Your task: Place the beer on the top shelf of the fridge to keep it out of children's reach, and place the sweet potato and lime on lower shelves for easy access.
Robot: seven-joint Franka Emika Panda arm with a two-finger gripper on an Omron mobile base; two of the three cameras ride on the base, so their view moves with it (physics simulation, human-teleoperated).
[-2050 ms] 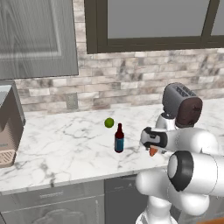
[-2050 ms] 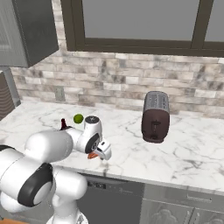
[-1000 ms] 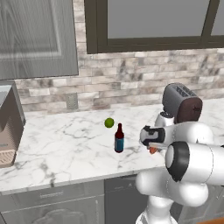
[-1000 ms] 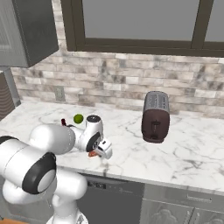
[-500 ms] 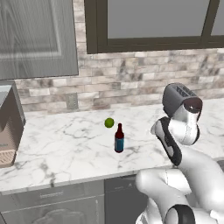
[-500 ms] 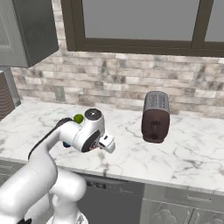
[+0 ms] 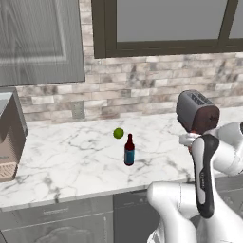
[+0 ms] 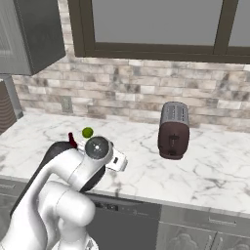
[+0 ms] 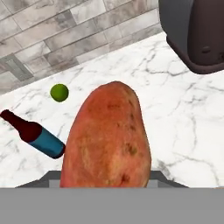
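Observation:
The sweet potato [image 9: 107, 140], orange-red and blunt-ended, looms close in the hand view, lifted off the counter. My gripper [image 9: 107, 177] is shut on it, with the fingertips hidden behind it. The hand [image 8: 117, 161] hovers over the counter's front part, left of the toaster. The beer [image 7: 129, 151] stands upright on the marble counter, and in the hand view it shows tilted as the bottle [image 9: 37, 135] with its blue label. Just behind it lies the lime [image 7: 118, 133], the same lime [image 9: 59, 92] seen near the brick wall. The fridge and its shelves are out of view.
A dark toaster [image 7: 197, 111] stands at the back right of the counter [image 7: 71, 161], close to my arm. A light pinkish-brown appliance [image 7: 9, 137] sits at the counter's left end. Upper cabinets [image 7: 38, 42] and a window [image 7: 166, 23] hang above the brick wall.
My arm has folded and swung, its elbow rising in front of the base cameras while the hand keeps the sweet potato over the counter. Bottle and lime have not moved.

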